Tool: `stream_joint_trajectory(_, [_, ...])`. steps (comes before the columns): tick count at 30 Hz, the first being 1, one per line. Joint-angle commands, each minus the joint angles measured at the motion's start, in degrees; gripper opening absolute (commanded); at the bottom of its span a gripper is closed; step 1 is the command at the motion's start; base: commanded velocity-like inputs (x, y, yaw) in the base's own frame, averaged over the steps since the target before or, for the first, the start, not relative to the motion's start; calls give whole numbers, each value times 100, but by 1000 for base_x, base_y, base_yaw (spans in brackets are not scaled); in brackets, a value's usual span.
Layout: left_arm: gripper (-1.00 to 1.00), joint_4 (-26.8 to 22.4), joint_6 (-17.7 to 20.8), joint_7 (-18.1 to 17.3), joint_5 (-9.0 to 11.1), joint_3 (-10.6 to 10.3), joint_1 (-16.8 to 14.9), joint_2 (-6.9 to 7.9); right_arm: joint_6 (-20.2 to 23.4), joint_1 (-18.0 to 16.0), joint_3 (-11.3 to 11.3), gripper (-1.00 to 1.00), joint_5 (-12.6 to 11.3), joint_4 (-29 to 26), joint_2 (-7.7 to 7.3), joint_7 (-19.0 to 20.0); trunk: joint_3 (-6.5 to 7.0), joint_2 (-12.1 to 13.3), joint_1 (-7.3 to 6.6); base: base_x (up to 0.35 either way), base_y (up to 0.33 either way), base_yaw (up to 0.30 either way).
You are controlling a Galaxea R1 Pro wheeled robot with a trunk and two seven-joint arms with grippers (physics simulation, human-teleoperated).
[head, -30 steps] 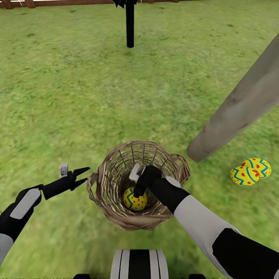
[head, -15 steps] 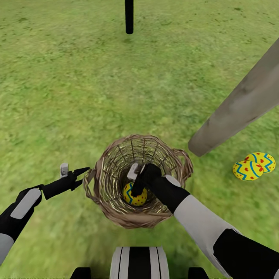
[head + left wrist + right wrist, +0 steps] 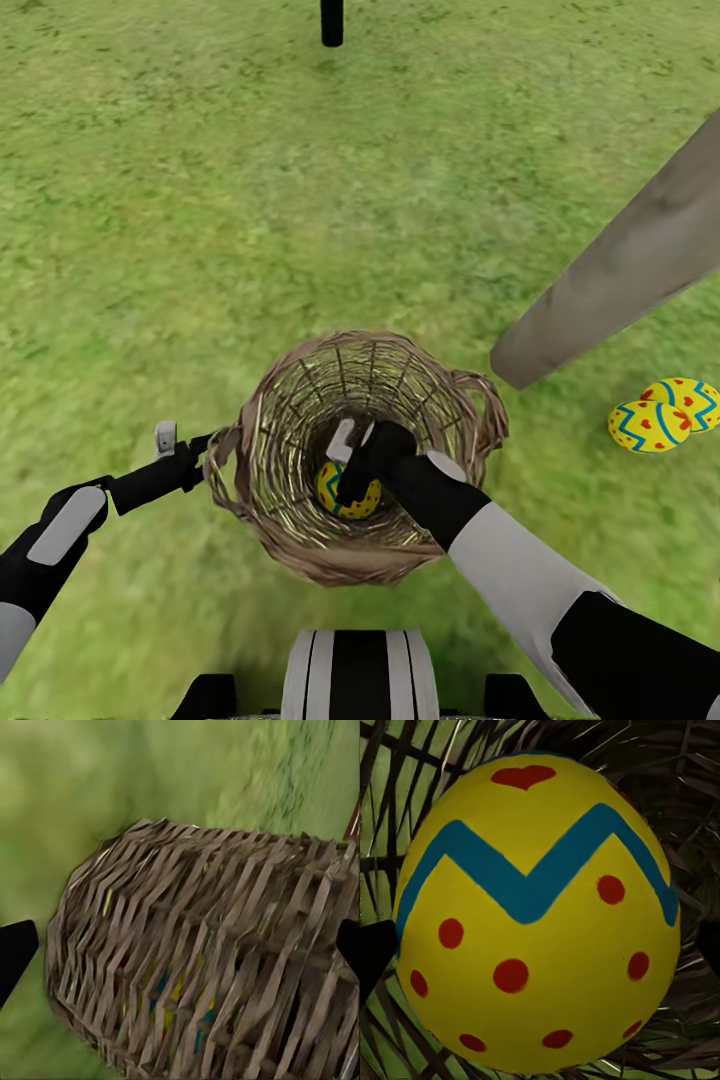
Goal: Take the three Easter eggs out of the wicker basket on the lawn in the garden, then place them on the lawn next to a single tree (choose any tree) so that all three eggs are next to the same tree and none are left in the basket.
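Across the whole head view spreads the lawn, mottled green and blurry, flat in every direction. At 12 o'clock, at the far edge, stands the base of a thin black trunk. At 2 o'clock a thick, pale grey-beige tree trunk slants across the picture, its foot on the grass just beyond the wicker basket. Near that foot, at 3 o'clock, two Easter eggs lie on the grass touching each other, well apart from the basket.

The basket sits at 6 o'clock, just ahead of the robot's base. Inside it, the third egg rests on the woven bottom. The right gripper reaches down into the basket with its fingers spread, one on each side of the egg; the right wrist view shows the egg close up between two dark fingertips at the picture's edges, not pinched. The left gripper hovers at 8 o'clock just beside the basket's rim, also spread wide, and the left wrist view looks onto the basket's woven wall, with egg colours glinting through the gaps.

Against the picture of a second ago, the whole view has tilted downward: the fence has gone from the top, and the right gripper sits deeper in the basket, nearer the egg
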Motion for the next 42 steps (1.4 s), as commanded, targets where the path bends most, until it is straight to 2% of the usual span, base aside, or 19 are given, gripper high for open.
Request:
stream_joint_trajectory(1, [100,3,18,-10,23,-12,-3,5,14,-1,3,100,60,10,1,52,-26,-3,1,0,0,0])
stream_joint_trajectory(6, [100,3,18,-10,23,-12,-1,5,22,9,0,100,68,13,1,52,-137,-10,14,0,0,0])
stream_joint_trajectory(8, [100,39,5,-26,24,39,65,24,28,-7,11,100,25,-35,-63,58,-135,-9,13,0,0,0])
stream_joint_trajectory(13, [100,38,9,-11,31,48,138,45,1,-8,21,100,-77,-63,-93,69,-135,-9,13,0,0,0])
stream_joint_trajectory(20, [100,38,10,-10,32,49,143,58,-5,-8,20,100,-104,-312,-101,70,-290,-19,31,0,0,0])
stream_joint_trajectory(21, [100,38,10,-10,32,49,143,58,-7,-8,20,-100,-108,-354,-104,70,-313,-20,34,0,0,0])
stream_joint_trajectory(24, [100,46,10,-10,32,49,142,62,-8,-8,20,-100,-138,-437,-115,71,-313,-20,34,0,0,0])
stream_joint_trajectory(25, [100,46,10,-10,32,49,142,65,-8,-8,20,-100,39,259,-118,73,-313,-20,34,0,0,0])
stream_joint_trajectory(27, [100,47,10,-10,32,49,141,65,-8,-8,20,-100,36,259,-121,74,-313,-20,34,0,0,0])
stream_joint_trajectory(34, [100,38,18,-10,32,58,138,78,-8,-8,20,-100,41,259,-129,74,-158,-10,16,0,0,0])
stream_joint_trajectory(35, [100,38,18,-10,31,80,139,116,-8,-8,20,-100,42,259,-129,76,-135,-9,13,0,0,0])
stream_joint_trajectory(37, [100,40,27,-10,32,293,137,405,-8,-8,20,-100,42,259,-135,77,-91,-6,8,0,0,0])
stream_joint_trajectory(38, [100,48,40,-10,36,462,138,547,-8,-8,20,-100,42,259,-134,73,-69,-5,5,0,0,0])
stream_joint_trajectory(40, [100,54,165,-10,21,761,147,670,-8,-8,20,-100,42,259,-130,72,-25,-2,0,0,0,0])
stream_joint_trajectory(42, [100,48,299,-10,4,923,152,706,-10,-8,20,-100,42,259,-130,70,20,0,-5,0,0,0])
